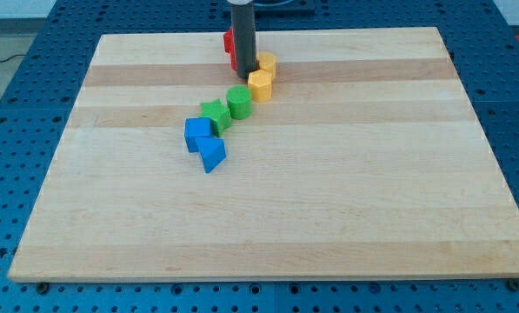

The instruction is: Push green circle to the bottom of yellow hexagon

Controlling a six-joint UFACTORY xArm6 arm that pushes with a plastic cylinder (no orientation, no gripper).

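Observation:
The green circle (239, 101) sits just below and left of a yellow block (260, 85), touching it or nearly so. A second yellow block (267, 63) lies right above that one; which of the two is the hexagon I cannot tell. My tip (244, 73) stands at the left of the two yellow blocks, just above the green circle, close to all three. The rod hides most of a red block (229, 40) behind it.
A green star block (214, 114) lies left of the green circle. A blue block (197, 133) and a blue wedge-like block (211, 154) lie further down-left. The wooden board (329, 191) lies on a blue perforated table (7, 156).

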